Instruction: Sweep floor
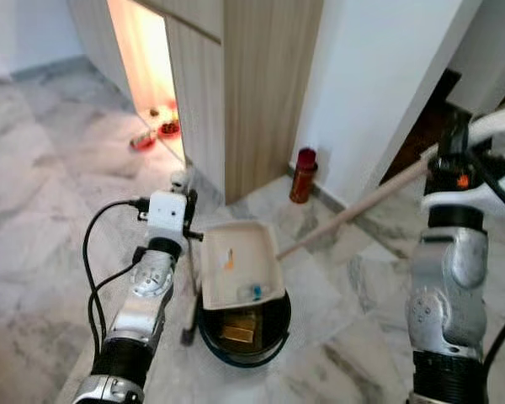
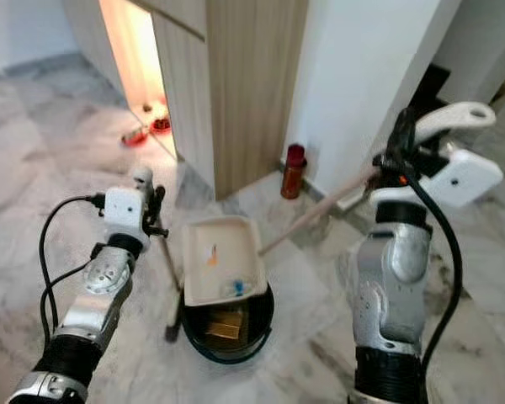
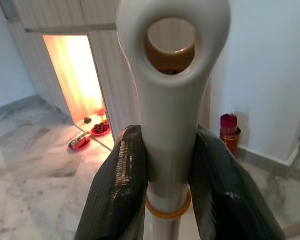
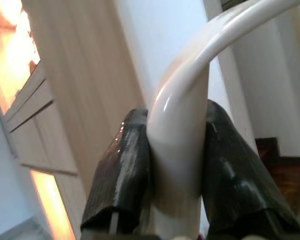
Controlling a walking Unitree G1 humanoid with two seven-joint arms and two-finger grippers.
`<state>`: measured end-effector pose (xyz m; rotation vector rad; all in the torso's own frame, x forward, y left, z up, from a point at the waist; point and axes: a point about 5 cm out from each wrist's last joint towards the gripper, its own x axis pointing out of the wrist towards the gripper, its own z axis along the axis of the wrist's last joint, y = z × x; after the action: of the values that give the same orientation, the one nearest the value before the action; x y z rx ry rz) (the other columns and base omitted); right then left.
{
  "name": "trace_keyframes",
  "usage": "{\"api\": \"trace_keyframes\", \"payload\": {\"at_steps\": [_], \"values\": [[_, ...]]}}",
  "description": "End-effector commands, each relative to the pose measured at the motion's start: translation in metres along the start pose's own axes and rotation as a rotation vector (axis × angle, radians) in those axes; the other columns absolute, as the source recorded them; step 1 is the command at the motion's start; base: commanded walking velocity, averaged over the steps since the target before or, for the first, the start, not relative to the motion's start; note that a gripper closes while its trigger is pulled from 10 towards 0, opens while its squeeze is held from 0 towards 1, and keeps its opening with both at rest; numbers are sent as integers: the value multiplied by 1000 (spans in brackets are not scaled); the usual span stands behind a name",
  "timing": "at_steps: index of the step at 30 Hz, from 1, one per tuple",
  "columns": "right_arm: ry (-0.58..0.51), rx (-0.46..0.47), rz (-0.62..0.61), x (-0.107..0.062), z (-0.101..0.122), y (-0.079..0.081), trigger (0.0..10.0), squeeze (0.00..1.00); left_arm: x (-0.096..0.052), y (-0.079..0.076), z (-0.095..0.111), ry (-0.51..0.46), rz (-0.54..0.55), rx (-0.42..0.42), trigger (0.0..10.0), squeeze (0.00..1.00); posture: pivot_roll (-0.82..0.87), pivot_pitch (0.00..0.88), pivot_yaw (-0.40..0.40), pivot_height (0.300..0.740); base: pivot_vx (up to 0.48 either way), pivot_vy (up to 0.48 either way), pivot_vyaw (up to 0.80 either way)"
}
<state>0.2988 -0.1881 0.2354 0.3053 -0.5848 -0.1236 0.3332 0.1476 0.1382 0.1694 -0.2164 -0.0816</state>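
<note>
Two claws are at work over a grey-veined marble floor (image 1: 42,219). Left of centre in the head views, the left claw (image 3: 170,165) is clamped on the white handle (image 3: 172,75) of a long-handled broom (image 1: 238,263); the wrist view shows both black fingers (image 3: 117,185) pressed against the shaft just below the handle's round hanging hole, with an orange ring around the shaft beneath them. The cream dustpan tray sits in the lower middle of the frame, tilted over the rim of a round black bin (image 1: 273,324). A small orange scrap and a bluish bit lie in the tray, and something yellow-brown lies in the bin below it.

At the right side of the frame the right claw (image 4: 172,165) is closed around the curved white top of the dustpan's handle (image 4: 190,90), fingers tight on either side. From it the dustpan's pale stick (image 1: 353,210) slants down and left across the floor to the tray's right edge.

Behind, in the upper middle, stands a wood-grain cabinet (image 1: 261,84) with a glowing orange-lit opening to its left, where small red dishes (image 1: 156,130) sit on the floor. Right of the cabinet, at the foot of a white wall (image 1: 370,76), stands a red cylindrical holder (image 1: 303,175).
</note>
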Motion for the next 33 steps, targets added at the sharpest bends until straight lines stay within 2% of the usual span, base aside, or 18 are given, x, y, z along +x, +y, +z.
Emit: {"api": "trace_keyframes", "payload": {"at_steps": [1,11,14,18,20,24,29,33], "values": [[-92,42,15,4,20,5,10000,0,4,-1,12,-65,-8,23,10000,0,117,67,-33,740,0,0,0],[-106,-16,129,0,20,22,10000,0,3,-1,13,-68,-10,18,10000,0,116,72,-33,740,0,0,0],[-124,-69,195,-2,22,31,10000,0,3,-2,13,-69,-11,17,10000,0,114,77,-33,740,0,0,0],[-131,-95,241,-4,22,38,10000,0,3,-2,13,-71,-11,16,10000,0,112,78,-33,740,0,0,0],[-165,-147,283,-7,24,46,10000,0,3,-3,14,-73,-13,14,10000,0,113,79,-33,740,0,0,0],[-190,-171,290,-7,27,50,10000,0,3,-2,13,-73,-14,14,10000,0,113,78,-33,740,0,0,0],[-271,-232,291,-9,35,60,10000,0,3,-3,14,-76,-20,13,10000,0,111,81,-32,740,0,0,0],[-281,-215,306,-12,35,68,10000,0,3,-3,14,-78,-24,18,10000,0,115,82,-33,740,0,0,0]]}}
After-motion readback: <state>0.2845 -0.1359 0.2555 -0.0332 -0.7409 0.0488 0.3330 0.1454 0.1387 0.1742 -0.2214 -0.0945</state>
